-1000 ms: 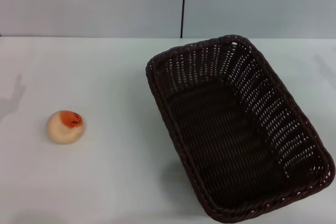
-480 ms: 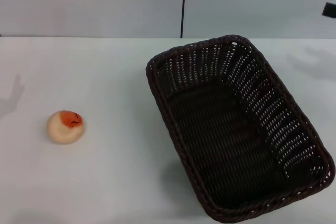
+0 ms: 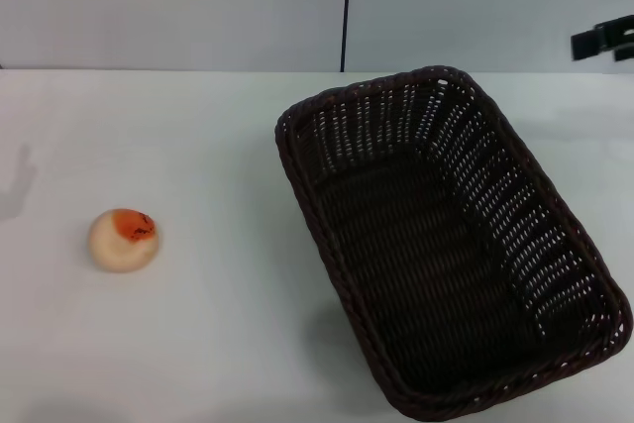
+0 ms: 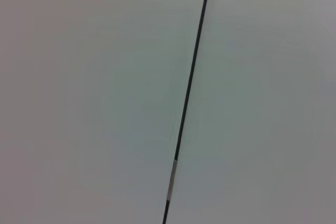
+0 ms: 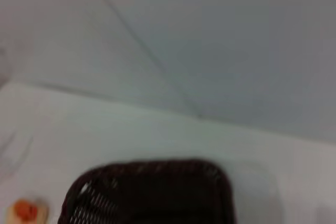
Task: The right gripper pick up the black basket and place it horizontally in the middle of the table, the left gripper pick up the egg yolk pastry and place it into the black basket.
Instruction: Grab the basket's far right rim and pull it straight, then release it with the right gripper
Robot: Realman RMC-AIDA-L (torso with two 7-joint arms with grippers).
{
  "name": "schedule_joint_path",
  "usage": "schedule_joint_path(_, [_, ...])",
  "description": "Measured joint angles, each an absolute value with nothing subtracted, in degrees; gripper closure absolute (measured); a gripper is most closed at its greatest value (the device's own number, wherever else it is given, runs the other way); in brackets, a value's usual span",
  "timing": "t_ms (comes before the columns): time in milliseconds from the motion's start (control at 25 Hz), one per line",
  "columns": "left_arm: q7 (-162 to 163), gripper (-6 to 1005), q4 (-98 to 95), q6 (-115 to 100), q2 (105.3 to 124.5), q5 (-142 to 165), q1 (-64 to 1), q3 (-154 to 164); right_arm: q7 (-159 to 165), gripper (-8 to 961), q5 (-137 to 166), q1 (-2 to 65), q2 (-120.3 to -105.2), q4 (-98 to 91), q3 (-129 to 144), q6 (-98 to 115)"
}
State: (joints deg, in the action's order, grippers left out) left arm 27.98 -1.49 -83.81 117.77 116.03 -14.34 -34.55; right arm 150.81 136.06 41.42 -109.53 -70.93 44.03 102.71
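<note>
The black basket [image 3: 446, 245] lies empty on the right half of the white table [image 3: 218, 136], its long side running diagonally from the far middle to the near right corner. The egg yolk pastry [image 3: 124, 239] sits alone on the left side of the table. My right gripper [image 3: 606, 41] shows as black parts at the far right edge, above and beyond the basket's far corner and apart from it. In the right wrist view the basket [image 5: 152, 192] is below and the pastry [image 5: 25, 211] is in the corner. The left gripper is out of view.
A pale wall with a dark vertical seam [image 3: 345, 7] stands behind the table. The left wrist view shows only this wall and the seam [image 4: 190, 98]. A faint shadow [image 3: 15, 185] falls on the table's left edge.
My right gripper has come into the head view at the far right edge and moved leftward. The shadow at the table's left edge has shrunk. Basket and pastry have not moved.
</note>
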Motion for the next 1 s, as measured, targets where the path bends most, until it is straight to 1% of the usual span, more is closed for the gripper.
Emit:
schedule_joint_path(40, [27.98,185,-1.49,-83.81,117.77,116.03,-14.34,-34.55,150.81,178,136.06,41.42,-109.53,-70.93,44.03,102.71])
schedule_joint_path(120, [27.98,185,-1.5,-83.82,117.78,116.01,-14.32,-34.82,155.9,180,139.0,44.1,-109.47,-69.78,48.15,103.9])
schedule_joint_path(240, [27.97,185,-1.55,-83.81,117.78,115.98,-14.25,-35.01,158.39,182,140.8,45.72,-109.49,-67.83,50.77,103.94])
schedule_joint_path(360, [27.97,185,-1.59,-83.83,117.77,115.65,-13.9,-35.47,160.64,185,143.0,47.08,-110.04,-65.7,53.2,103.71])
schedule_joint_path(400, [27.96,185,-1.59,-83.84,117.77,115.54,-13.69,-35.48,161.75,185,144.45,47.6,-110.92,-65.12,54.15,103.35])
schedule_joint_path(440, [27.96,185,-1.59,-83.84,117.77,115.54,-13.69,-35.48,161.75,186,144.45,47.6,-110.92,-65.12,54.15,103.35])
schedule_joint_path(480, [27.96,185,-1.58,-83.84,117.78,115.54,-13.58,-35.48,162.04,187,145.02,47.83,-111.47,-64.74,54.34,103.24])
schedule_joint_path(520, [27.95,185,-1.59,-83.82,117.77,115.54,-13.39,-35.47,162.33,188,146.6,48.49,-112.64,-63.82,54.39,102.78])
schedule_joint_path(560, [27.95,185,-1.59,-83.82,117.77,115.54,-13.39,-35.47,162.33,188,146.6,48.49,-112.64,-63.82,54.39,102.78])
schedule_joint_path(600, [27.95,185,-1.58,-83.7,117.77,115.54,-13.3,-35.46,162.58,189,149.43,49.26,-114.26,-62.95,54.41,101.79])
schedule_joint_path(640, [27.95,185,-1.58,-83.7,117.77,115.54,-13.3,-35.46,162.58,190,149.43,49.26,-114.26,-62.95,54.41,101.79])
schedule_joint_path(680, [27.95,185,-1.58,-83.6,117.77,115.54,-13.27,-35.46,162.74,191,151.27,49.67,-115.3,-62.41,54.46,101.14])
schedule_joint_path(800, [27.95,185,-1.58,-83.42,117.77,115.54,-13.27,-35.44,162.95,193,155.55,50.76,-117.48,-58.99,55.13,98.2])
schedule_joint_path(1000, [27.95,185,-1.71,-83.4,117.66,115.57,-13.21,-35.42,162.96,197,155.64,50.74,-117.92,-55.41,55.77,94.52])
